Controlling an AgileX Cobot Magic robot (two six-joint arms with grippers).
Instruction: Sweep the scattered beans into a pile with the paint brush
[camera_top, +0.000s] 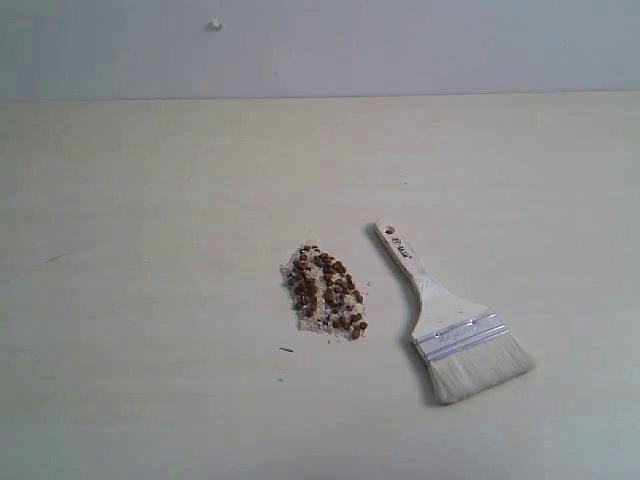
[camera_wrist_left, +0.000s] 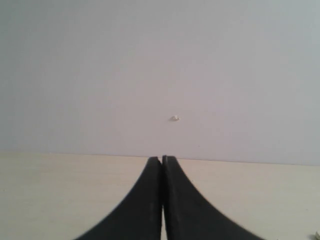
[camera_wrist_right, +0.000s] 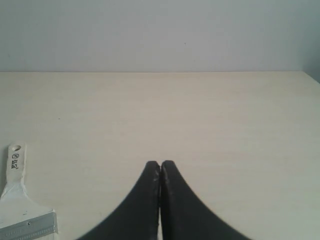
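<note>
Pale worktop (camera_top: 150, 200) before a grey wall (camera_top: 400, 40): beans (camera_top: 325, 292) lie mingled with whitish crumbs (camera_top: 312, 322) near the middle, paint brush (camera_top: 455, 325) flat just beside them. Left end effector (camera_wrist_left: 161, 159) and right end effector (camera_wrist_right: 160, 163) are both clenched, grasping nothing.

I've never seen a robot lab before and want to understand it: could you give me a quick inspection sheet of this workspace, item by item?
Surface: pale wooden table, flat, with a few faint marks.
Job's things: reddish-brown beans in a loose patch near the middle; paint brush lying flat to their right in the exterior view, apart from them, not held.
Clutter: whitish crumbs mingled with the beans; small dark speck on the near side of them.
End effectors: left end effector shut, empty; right end effector shut, empty.
Cables: nothing seen.
Surroundings: plain pale wall behind the table, with one small whitish mark.
</note>
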